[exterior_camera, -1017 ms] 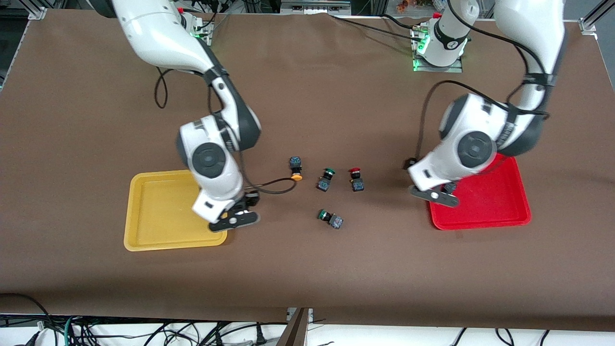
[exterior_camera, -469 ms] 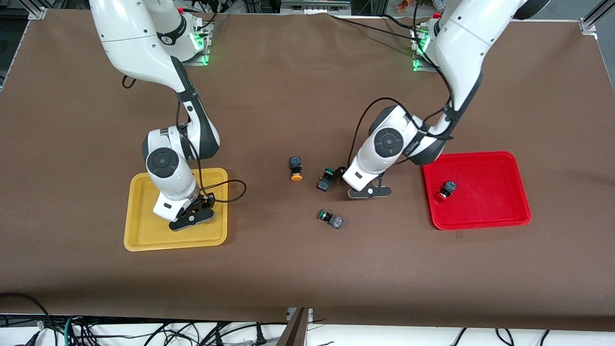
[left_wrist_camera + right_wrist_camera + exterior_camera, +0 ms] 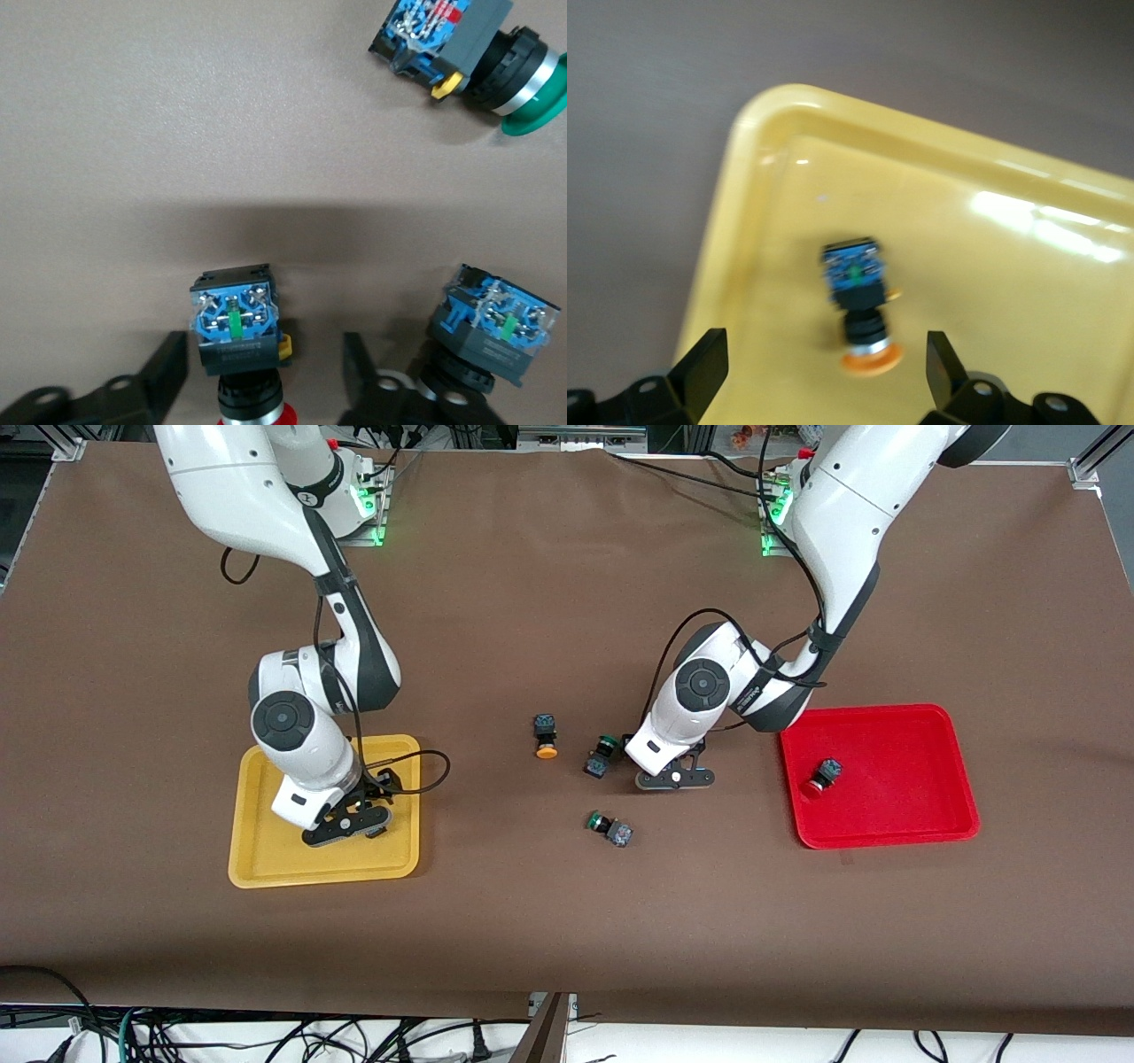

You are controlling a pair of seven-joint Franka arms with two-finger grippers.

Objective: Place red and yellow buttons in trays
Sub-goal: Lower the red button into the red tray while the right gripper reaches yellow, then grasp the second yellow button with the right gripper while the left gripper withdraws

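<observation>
ok so starting at the right arm's end of the brown cloth-covered table (image 3: pixel 567 939): the shallow yellow plastic tray with rounded corners (image 3: pixel 237 815) has the right gripper (image 3: pixel 347 828) hanging low over it. From the front camera the gripper covers what's under it. The right wrist view fills that in: a small push-button switch with a dark block body and an orange-yellow cap (image 3: pixel 858 310) lies on its side in the tray. The claw is spread wide with nothing in it, and both fingers stand well clear of the switch.

Next along, out on the bare table, is the second orange-yellow-capped button (image 3: pixel 544 737), lying with its cap toward the front camera. Just beside that is a green-capped button (image 3: pixel 601 755). Another green-capped one (image 3: pixel 609 828) sits nearer the front camera.

The left gripper (image 3: pixel 673 778) is down at the table right next to the first green one. The front view hides what's under it. The left wrist view shows a red-capped button with a blue-grey block body (image 3: pixel 235 328) sitting between the fingers (image 3: pixel 164 381). The claw is partly narrowed around it but not clamped, with a clear gap on one side. That same view shows a green one's body just beside the other finger.

Last, at the left arm's end, the red plastic tray (image 3: pixel 939 815) has one red-capped button (image 3: pixel 822 775) lying in it.
</observation>
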